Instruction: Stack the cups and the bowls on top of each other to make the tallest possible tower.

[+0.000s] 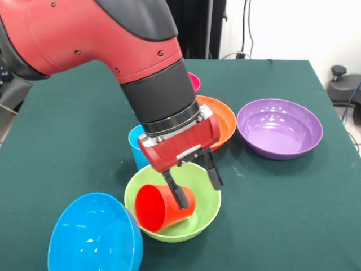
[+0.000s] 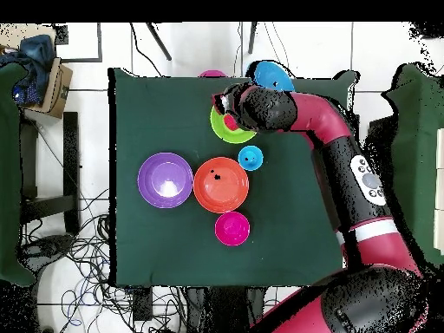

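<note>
Gripper (image 1: 196,183) over the green bowl (image 1: 172,204), fingers apart above the red cup.

From the left in the front view: the blue bowl (image 1: 93,236) at the near edge; the green bowl with the red cup on its side inside, both fingers outside it; the light blue cup (image 1: 137,147) behind; then the orange bowl (image 1: 221,119) and purple bowl (image 1: 279,128), with a pink bowl (image 1: 194,82) partly hidden by the arm.
</note>
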You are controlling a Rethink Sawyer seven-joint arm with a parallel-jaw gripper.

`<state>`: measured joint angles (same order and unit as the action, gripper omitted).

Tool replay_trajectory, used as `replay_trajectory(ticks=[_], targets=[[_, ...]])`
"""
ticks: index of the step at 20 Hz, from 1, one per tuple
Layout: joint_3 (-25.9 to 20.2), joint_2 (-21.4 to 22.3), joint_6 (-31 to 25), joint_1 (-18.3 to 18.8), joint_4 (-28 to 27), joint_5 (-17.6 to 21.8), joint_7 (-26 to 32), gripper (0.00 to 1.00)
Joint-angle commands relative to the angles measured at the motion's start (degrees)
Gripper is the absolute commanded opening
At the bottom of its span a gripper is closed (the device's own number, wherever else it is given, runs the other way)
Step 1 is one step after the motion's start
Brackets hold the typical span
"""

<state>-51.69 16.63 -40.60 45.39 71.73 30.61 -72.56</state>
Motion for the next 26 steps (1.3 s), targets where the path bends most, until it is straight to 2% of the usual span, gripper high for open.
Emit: replay_trajectory(ticks=[1, 7, 17, 26], targets=[[6.0, -0.2, -11.5, 1.5, -3.2, 1.0, 10.2, 1.00], [5.4, -1.1, -11.2, 3.0, -2.7, 2.4, 12.3, 1.00], [6.8, -4.7, -12.5, 0.6, -7.0, 4.3, 12.2, 1.00], [6.8, -7.7, -10.4, -0.7, -9.7, 4.9, 12.6, 1.00]])
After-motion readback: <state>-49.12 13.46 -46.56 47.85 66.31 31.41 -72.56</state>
